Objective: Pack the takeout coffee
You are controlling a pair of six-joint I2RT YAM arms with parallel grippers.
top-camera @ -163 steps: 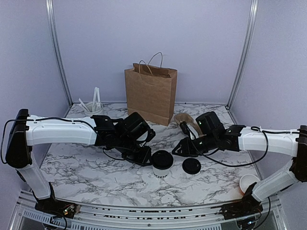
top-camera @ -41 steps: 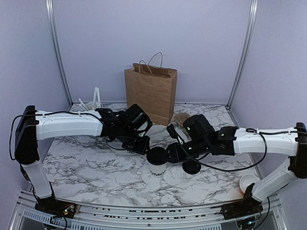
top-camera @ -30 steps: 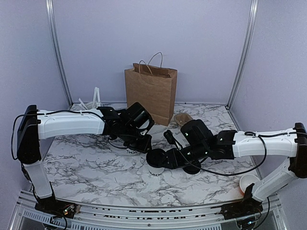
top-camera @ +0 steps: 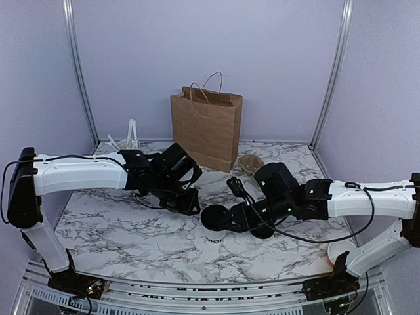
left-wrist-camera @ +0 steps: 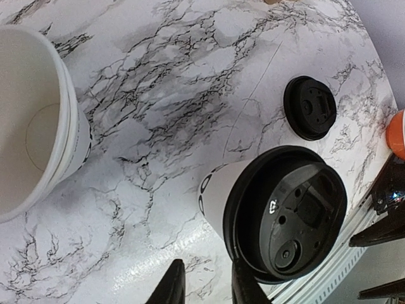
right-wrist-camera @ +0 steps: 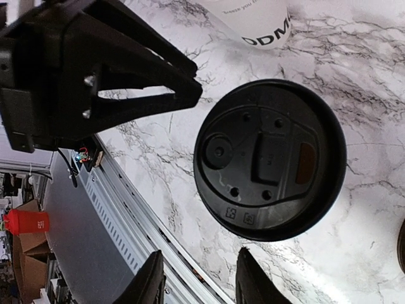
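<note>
White paper under a black lid: you have one takeout coffee point(top-camera: 214, 222), standing upright on the marble table point(top-camera: 118, 230) near the front centre, well in front of the single brown paper bag point(top-camera: 207, 128) and not in it. Count one loose black lid point(left-wrist-camera: 309, 107) lying flat just to the coffee's right, one stack of lidless white cups point(left-wrist-camera: 38, 120) behind it, one brown cardboard piece point(top-camera: 249, 163) beside the bag, and one more white cup point(top-camera: 339, 248) at the near right corner. You have two tools. Your left tool point(left-wrist-camera: 205, 288) hangs just left of and behind the coffee, its fingers parted with only marble between them. Your right tool point(right-wrist-camera: 199, 278) hangs over the coffee's right side, fingers likewise spread and holding nothing. The coffee's lid sits just ahead of its fingertips, and you cannot tell whether they touch it. Against a second ago, the coffee stands in nearly the same place, your left arm has drawn back a little to the left, and your right arm has shifted slightly right. Compared with several seconds back, the coffee has moved a little left, and your right arm now covers part of the loose lid.
</note>
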